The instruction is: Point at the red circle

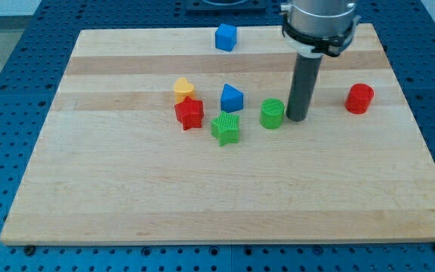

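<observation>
Nearest the camera lies the green star block [226, 128], resting flat on the wooden surface [202, 204] slightly left of centre. At its 10 o'clock stands the red star block [189, 113], close by but apart. The yellow block [183, 88], rounded with a pointed side, sits at the red star's 12 o'clock, apparently touching or just beside it. The blue triangular block [232, 97] stands at the green star's 12 o'clock, near it with a narrow gap. At the green star's 2 o'clock is the green round block [272, 113], upright.

The arm enters from the view's top, its grey collar [319, 23] hanging above the far part of the surface, and the dark rod [303, 83] drops from it nearly vertical. The rod's lower end, my tip [296, 119], meets the surface just beside the green round block, at that block's 3 o'clock; contact between the two cannot be confirmed. The arm carries no hand, so no open or closed state applies.

The red circle [359, 98], an upright red cylinder, stands at the tip's 2 o'clock, well apart from it, near the surface's right edge. Bare wood lies between the tip and this block.

A blue cube-like block [226, 37] sits alone near the far edge, at the blue triangular block's 12 o'clock, well apart. Around the surface runs a blue perforated base [6, 75].
</observation>
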You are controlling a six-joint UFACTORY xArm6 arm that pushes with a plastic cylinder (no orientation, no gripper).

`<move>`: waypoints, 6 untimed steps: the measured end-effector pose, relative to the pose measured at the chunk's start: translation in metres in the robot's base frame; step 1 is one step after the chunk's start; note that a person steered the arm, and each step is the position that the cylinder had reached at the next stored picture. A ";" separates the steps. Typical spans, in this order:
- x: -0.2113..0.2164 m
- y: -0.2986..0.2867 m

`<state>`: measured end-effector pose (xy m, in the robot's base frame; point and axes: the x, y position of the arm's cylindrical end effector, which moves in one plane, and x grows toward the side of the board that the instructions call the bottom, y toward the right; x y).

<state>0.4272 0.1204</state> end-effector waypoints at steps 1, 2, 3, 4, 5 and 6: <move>0.008 0.033; 0.020 0.069; 0.025 0.117; 0.017 0.159; -0.004 0.169; -0.009 0.152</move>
